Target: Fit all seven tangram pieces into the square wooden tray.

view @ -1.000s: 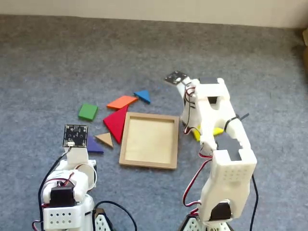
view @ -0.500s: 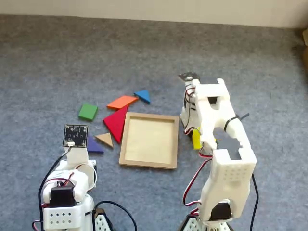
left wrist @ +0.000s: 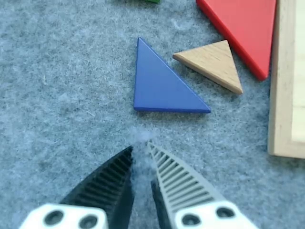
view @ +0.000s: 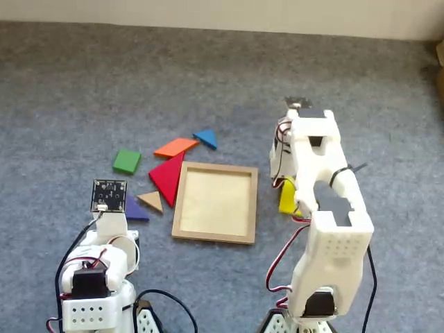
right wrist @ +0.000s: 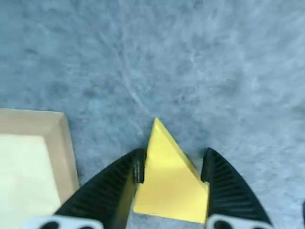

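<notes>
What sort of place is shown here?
Probably a robot-practice table: two small arms on grey carpet, a wooden tray, and tangram pieces, the yellow piece in the right gripper.

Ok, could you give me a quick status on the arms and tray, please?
Left tool shut, empty, by dark blue triangle. Right tool shut on yellow triangle beside tray. Nothing in tray yet, nothing blocking it.

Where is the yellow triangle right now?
In the high view the yellow triangle is just right of the wooden tray, under the right arm; the right wrist view shows it gripped in the right pincer.
</notes>
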Robot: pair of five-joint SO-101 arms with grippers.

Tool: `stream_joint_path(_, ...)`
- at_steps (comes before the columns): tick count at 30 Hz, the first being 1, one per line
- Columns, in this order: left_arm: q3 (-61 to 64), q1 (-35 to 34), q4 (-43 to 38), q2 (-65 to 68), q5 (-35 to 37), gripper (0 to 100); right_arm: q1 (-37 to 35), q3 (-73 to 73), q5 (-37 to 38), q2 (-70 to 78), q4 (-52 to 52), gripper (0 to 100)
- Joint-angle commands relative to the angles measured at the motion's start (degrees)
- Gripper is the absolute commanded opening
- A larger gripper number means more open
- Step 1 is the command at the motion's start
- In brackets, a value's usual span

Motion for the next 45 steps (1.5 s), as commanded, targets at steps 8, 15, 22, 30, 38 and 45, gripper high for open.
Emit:
stream_joint_path(8,1.1,-0.8,0.4,-0.6,-0.3,2,0.0,13.1,11.9,-25.0,0.7,42.3)
stream_joint_path(15,1.1,-0.8,0.4,-0.6,-0.3,2,-3.2,24.8,21.2,-27.3,-2.4,45.4)
stream_joint_path(22,1.1,-0.8,0.4,-0.6,-0.3,2,-4.3,33.0,21.4,-27.1,-12.5,45.4)
stream_joint_path(30,1.1,-0.8,0.4,-0.6,-0.3,2,-5.5,38.5,21.0,-27.1,-21.0,45.4)
stream_joint_path(38,1.1,-0.8,0.4,-0.6,-0.3,2,-5.1,40.9,20.9,-27.0,-24.5,45.4)
stream_joint_path(45,1.1,-0.8,0.4,-0.6,-0.3,2,-5.1,40.9,20.9,-27.0,-26.0,45.4)
